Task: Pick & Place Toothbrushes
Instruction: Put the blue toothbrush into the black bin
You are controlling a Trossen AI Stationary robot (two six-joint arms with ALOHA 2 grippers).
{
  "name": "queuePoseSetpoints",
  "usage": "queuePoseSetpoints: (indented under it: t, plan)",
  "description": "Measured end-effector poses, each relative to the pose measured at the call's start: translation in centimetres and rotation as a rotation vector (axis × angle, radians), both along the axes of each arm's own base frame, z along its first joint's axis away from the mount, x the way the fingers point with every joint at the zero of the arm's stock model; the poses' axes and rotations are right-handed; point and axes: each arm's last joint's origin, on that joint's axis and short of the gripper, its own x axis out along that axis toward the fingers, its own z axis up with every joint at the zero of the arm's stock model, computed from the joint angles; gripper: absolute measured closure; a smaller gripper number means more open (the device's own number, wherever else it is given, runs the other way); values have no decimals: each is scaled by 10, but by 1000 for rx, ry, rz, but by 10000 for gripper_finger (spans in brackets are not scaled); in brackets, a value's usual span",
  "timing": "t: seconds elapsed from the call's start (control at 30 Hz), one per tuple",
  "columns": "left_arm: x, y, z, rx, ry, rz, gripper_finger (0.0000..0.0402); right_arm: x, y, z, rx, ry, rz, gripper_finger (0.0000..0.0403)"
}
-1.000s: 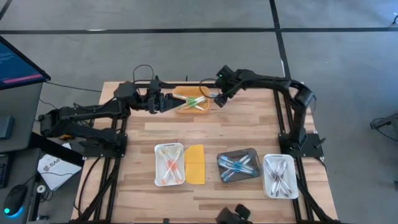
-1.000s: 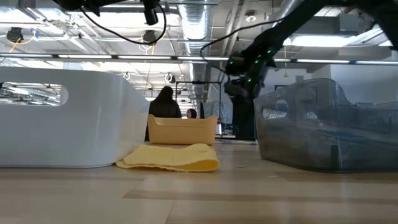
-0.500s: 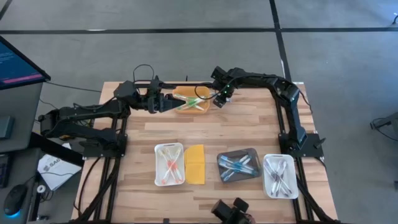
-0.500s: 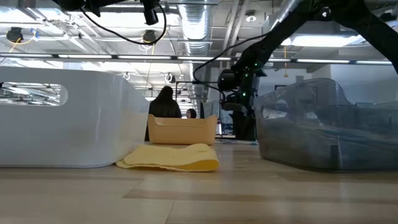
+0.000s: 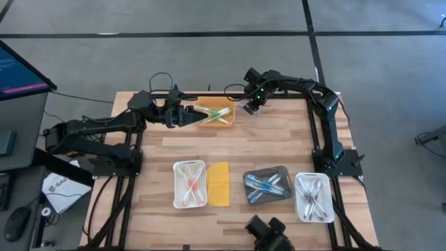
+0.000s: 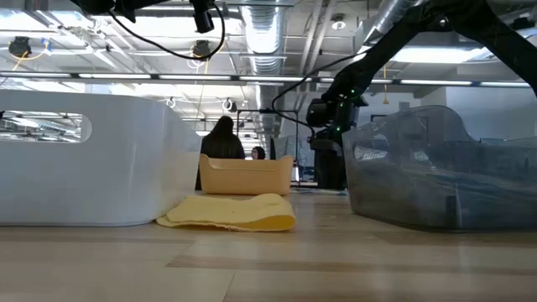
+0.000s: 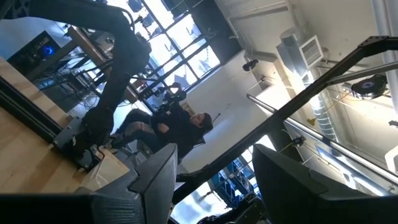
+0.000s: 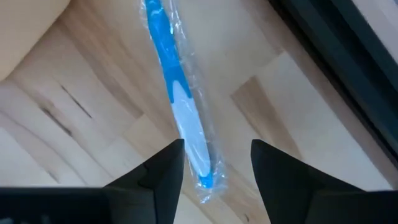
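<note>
A blue-and-white toothbrush (image 8: 177, 93) in a clear wrapper lies flat on the bare wood, just right of the orange tray (image 5: 214, 113) at the table's far edge. My right gripper (image 8: 216, 149) (image 5: 249, 107) hangs over it, pointing down and open, one finger on either side of the brush's white end, touching nothing. More toothbrushes lie in the orange tray. My left gripper (image 5: 187, 117) (image 7: 214, 155) waits open and raised at that tray's left end, pointing up into the room.
Along the near side stand a white tray (image 5: 189, 183) with pink and orange brushes, a folded yellow cloth (image 5: 219, 183), a dark tray (image 5: 267, 186) with blue brushes and a white tray (image 5: 313, 197) with pale ones. The table's frame rail (image 8: 336, 56) runs close beside the loose brush. People sit beyond the table (image 6: 222, 138).
My right gripper has come down toward the table beside the orange tray's right end, shifting a little toward the right edge and tipping steeper downward. The left arm has kept still.
</note>
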Motion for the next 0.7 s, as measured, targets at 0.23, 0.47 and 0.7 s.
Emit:
queuePoseSetpoints:
  t: [0.23,0.47,0.7]
  plan:
    - [0,0,0,9,-1,3,198,4,5,0,-1,5,79,211]
    - [0,0,0,19,-3,5,198,10,11,-4,-9,17,122,207]
    - [0,0,0,19,-3,4,198,10,12,-26,65,87,90,219]
